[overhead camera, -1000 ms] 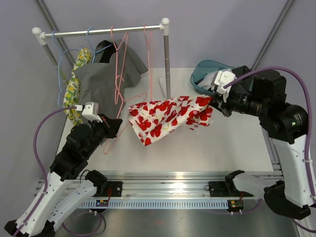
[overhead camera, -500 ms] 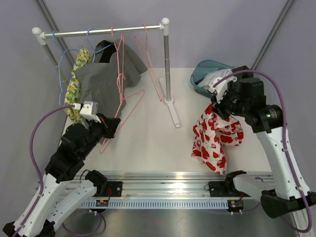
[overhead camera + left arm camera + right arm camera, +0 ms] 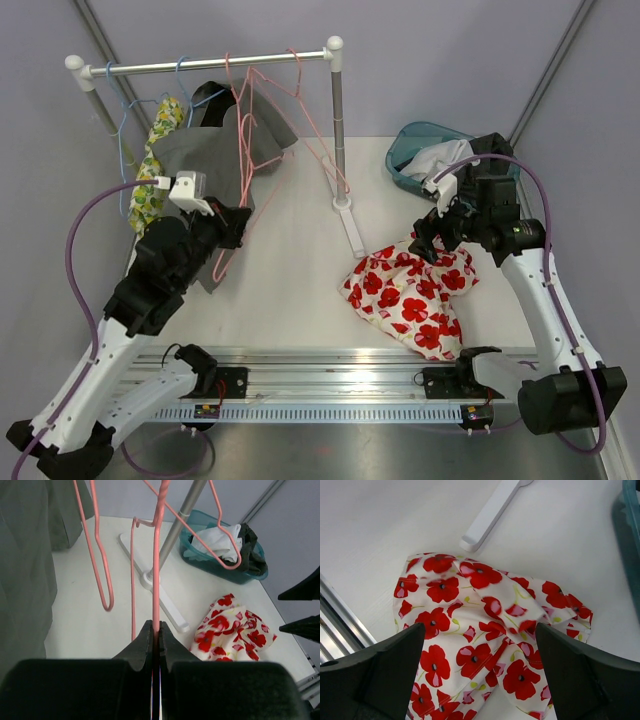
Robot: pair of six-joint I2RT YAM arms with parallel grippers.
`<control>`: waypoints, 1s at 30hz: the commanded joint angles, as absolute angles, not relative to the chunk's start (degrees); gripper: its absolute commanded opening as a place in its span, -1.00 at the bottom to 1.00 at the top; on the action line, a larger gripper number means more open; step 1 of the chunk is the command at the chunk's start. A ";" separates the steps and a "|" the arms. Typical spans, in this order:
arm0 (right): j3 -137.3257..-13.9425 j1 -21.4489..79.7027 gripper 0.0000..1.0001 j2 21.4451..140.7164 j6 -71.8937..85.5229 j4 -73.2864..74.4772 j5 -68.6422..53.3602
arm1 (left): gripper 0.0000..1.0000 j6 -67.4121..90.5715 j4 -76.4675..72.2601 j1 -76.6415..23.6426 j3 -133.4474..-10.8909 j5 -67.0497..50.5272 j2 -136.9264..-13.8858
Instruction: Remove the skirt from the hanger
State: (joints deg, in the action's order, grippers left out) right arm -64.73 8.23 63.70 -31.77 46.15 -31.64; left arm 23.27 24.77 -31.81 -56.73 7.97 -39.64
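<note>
The skirt (image 3: 408, 296), white with red poppies, lies crumpled on the table at the right, free of any hanger. My right gripper (image 3: 440, 236) hovers open well above it. In the right wrist view the skirt (image 3: 440, 590) lies below the right gripper (image 3: 477, 630), with nothing between the two fingers. My left gripper (image 3: 228, 226) is shut on the shoulder wire of a bare pink hanger (image 3: 243, 180). In the left wrist view the left gripper (image 3: 156, 626) pinches the pink hanger (image 3: 156, 570), and the skirt (image 3: 232, 630) shows at the lower right.
A clothes rack's rail (image 3: 215, 65) spans the back left, its post (image 3: 338, 130) on a white base (image 3: 350, 228). A grey garment (image 3: 205, 160), a yellow patterned garment (image 3: 150, 170) and another pink hanger (image 3: 300, 110) hang there. A teal basket (image 3: 415, 150) of clothes stands at the back right.
The right gripper pulled the skirt off the hanger to the right, lowered it and opened, leaving it on the table. The left gripper rose a little with the bare hanger.
</note>
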 commanded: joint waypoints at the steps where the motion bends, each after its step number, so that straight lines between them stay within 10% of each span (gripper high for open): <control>1: -63.38 4.84 0.99 62.14 -29.18 41.39 -37.78 | -1.00 21.19 14.86 -31.90 -61.25 11.60 -43.06; 30: -60.47 3.78 0.99 61.08 -31.20 42.19 -41.57 | -1.00 10.81 6.07 -30.42 -82.35 20.66 -71.27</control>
